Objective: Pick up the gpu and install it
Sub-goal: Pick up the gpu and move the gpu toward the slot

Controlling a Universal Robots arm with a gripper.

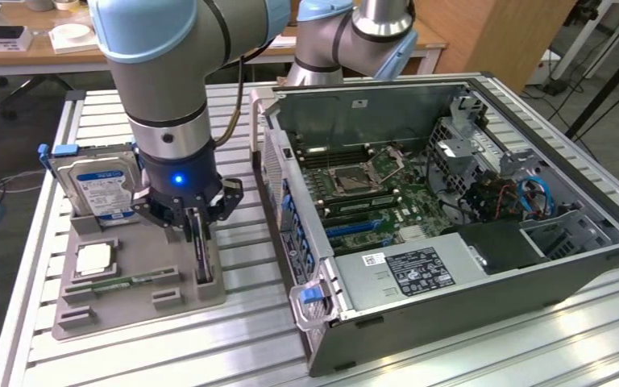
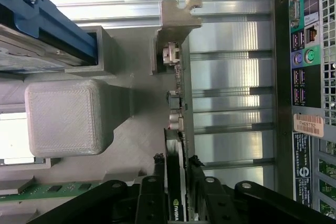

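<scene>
Arm upright over tray (image 1: pixel 126 305), gripper (image 1: pixel 197 216) on gpu (image 1: pixel 203 256).
I point straight down; my fingers (image 2: pixel 159 165) grip both faces of the gpu, which stands edgewise in its tray slot.

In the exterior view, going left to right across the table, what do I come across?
hard drive → gpu standing on edge in the grey tray, held between the jaws of the gripper → open computer case
</scene>
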